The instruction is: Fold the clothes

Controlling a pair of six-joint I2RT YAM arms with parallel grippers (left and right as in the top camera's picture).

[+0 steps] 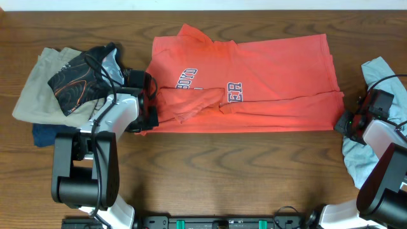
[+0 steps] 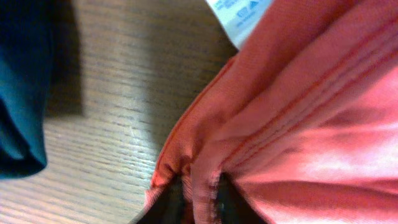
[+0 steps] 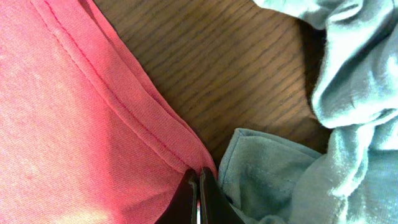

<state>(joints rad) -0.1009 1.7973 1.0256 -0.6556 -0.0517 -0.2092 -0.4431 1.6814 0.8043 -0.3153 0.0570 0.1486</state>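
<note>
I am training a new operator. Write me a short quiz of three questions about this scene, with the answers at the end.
1. True or false: the left tool pinches a fold of the coral-red T-shirt.
2. Choose one: which garment lies right beside the right tool?
A. a pale blue-grey shirt
B. a yellow towel
C. a white sock
3. Short answer: what colour is the cloth peeking out from under the beige garment?

Key: 1 true; 2 A; 3 dark blue.
</note>
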